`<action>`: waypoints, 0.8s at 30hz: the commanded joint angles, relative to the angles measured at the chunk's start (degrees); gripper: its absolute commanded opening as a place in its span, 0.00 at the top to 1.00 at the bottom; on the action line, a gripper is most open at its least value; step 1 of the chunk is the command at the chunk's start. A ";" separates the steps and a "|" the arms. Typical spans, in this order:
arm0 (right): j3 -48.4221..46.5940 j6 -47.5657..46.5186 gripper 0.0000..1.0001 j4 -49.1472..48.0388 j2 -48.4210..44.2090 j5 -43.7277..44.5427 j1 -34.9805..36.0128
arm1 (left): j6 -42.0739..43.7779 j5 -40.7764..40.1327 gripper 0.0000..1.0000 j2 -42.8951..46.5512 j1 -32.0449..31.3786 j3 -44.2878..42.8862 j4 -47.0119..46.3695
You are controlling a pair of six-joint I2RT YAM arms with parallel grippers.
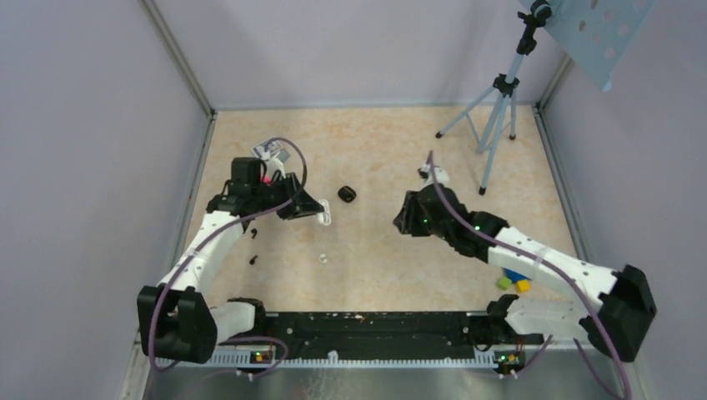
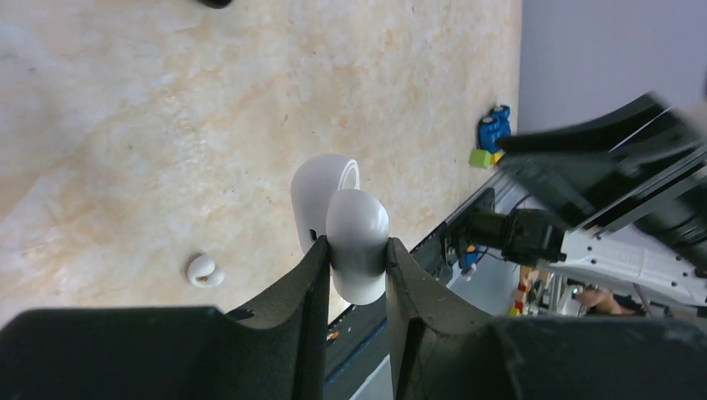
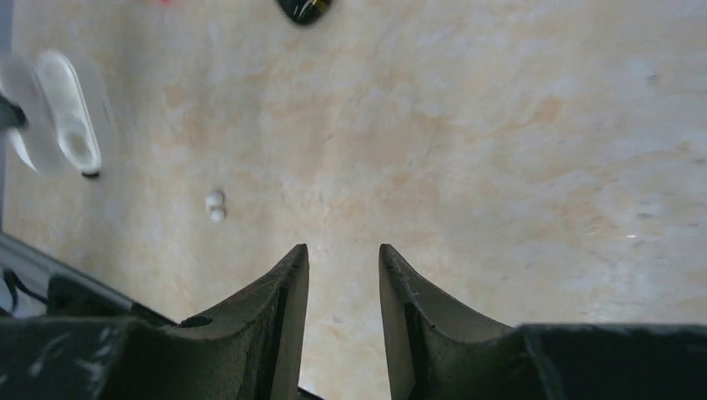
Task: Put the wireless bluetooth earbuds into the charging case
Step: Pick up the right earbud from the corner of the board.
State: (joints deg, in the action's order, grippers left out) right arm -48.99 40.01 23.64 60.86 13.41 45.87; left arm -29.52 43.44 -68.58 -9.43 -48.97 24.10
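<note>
Along the bottom of the top view, a black rail [image 1: 375, 323] carrying both arm bases, at the near edge of the counter [image 1: 375, 275]. Just beyond, lower right, small coloured blocks [image 1: 513, 282] close beside the right arm.

Lower centre-left, one tiny white earbud [image 1: 323, 258] lying on the counter, apart from both tools. Same earbud at the lower left of the left wrist view [image 2: 204, 271] and left of centre in the right wrist view [image 3: 216, 205]. Only this one made out. To its left, two dark specks [image 1: 253, 261], too small to identify.

Further up, left of centre, the left tool [image 1: 315, 210], clenched on the white charging case, open. In the left wrist view [image 2: 357, 250], both fingers pressed against one rounded white half, the other half [image 2: 325, 187] sticking out past the tips.

Right of centre, the right tool [image 1: 403, 218], released. In the right wrist view [image 3: 343, 250], fingers apart with only bare counter between them.

Between the two tools and slightly farther back, another object: small, black, glossy, resting on the counter, touched by neither tool. Seen again at the top edge of the right wrist view [image 3: 304, 8].

Farthest, upper right, a tripod [image 1: 498, 108] standing on the counter, a pale perforated panel [image 1: 596, 33] above it in the corner.
</note>
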 commanded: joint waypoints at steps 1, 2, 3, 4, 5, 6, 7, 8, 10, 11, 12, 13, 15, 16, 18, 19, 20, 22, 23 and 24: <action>0.25 0.16 0.64 -10.80 9.01 -4.28 10.17 | -1.81 0.33 1.00 4.15 6.40 -1.29 3.68; -1.09 0.22 0.64 -12.04 12.03 -4.16 12.51 | -3.05 0.58 1.00 4.92 8.11 -1.41 3.12; -2.17 0.07 0.64 -13.54 14.72 -3.95 14.56 | -4.29 0.62 1.00 5.28 9.65 -1.88 2.66; -3.92 -0.37 0.64 -14.81 17.46 -3.77 16.62 | -5.29 0.45 1.00 5.56 11.41 -2.40 2.30; -5.54 -0.81 0.63 -15.66 20.08 -3.53 18.22 | -6.51 0.19 1.00 5.68 12.45 -3.33 2.24; -6.92 -1.72 0.62 -16.42 22.36 -3.20 19.56 | -7.42 0.03 1.00 5.91 13.12 -4.15 2.26; -8.50 -2.71 0.61 -17.21 24.74 -2.85 20.71 | -8.31 -0.21 1.00 6.34 13.54 -4.84 2.27; -10.14 -3.49 0.60 -17.30 26.77 -2.50 21.69 | -9.09 -0.69 1.00 6.96 13.78 -5.52 2.34; -12.96 -4.72 0.56 -17.59 31.38 -2.12 22.15 | -10.01 -2.19 1.00 7.59 14.18 -7.12 3.44; -14.12 -5.21 0.55 -17.64 33.13 -1.97 22.24 | -9.96 -3.43 1.00 7.52 14.34 -8.27 4.97; -15.68 -6.12 0.54 -17.47 34.78 -1.76 22.27 | -9.77 -4.71 1.00 7.42 14.47 -9.13 6.36; -16.92 -6.78 0.53 -17.32 36.51 -1.33 22.43 | -9.70 -5.87 1.00 7.53 14.52 -9.50 6.97; -19.84 -8.17 0.52 -16.12 39.95 0.33 22.93 | -9.84 -7.26 1.00 7.65 14.61 -9.37 7.23; -21.11 -8.65 0.51 -15.52 41.60 0.99 23.15 | -10.04 -7.09 1.00 7.60 14.69 -9.10 6.98; -23.47 -9.28 0.51 -14.64 44.90 1.16 23.40 | -10.63 -5.68 1.00 7.50 14.78 -8.42 5.91; -24.41 -9.43 0.51 -14.54 46.16 1.09 23.47 | -10.87 -5.32 1.00 7.55 14.79 -8.20 5.61; -25.28 -9.56 0.51 -14.35 47.39 0.93 23.59 | -10.90 -5.18 1.00 7.58 14.78 -8.16 5.53; -27.18 -10.00 0.51 -13.51 49.32 0.75 24.00 | -10.70 -5.28 1.00 7.73 14.87 -8.22 5.60; -27.97 -10.29 0.51 -13.11 50.12 0.85 24.31 | -10.63 -5.29 1.00 7.75 14.88 -8.17 5.61; -28.81 -10.72 0.51 -12.63 50.82 1.18 24.71 | -10.69 -5.20 1.00 7.80 14.88 -7.97 5.54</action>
State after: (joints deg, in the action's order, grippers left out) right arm -73.17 31.64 9.82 109.34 12.99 68.86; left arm -39.51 38.22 -61.71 4.99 -56.62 30.48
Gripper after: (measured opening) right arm 0.491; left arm 0.322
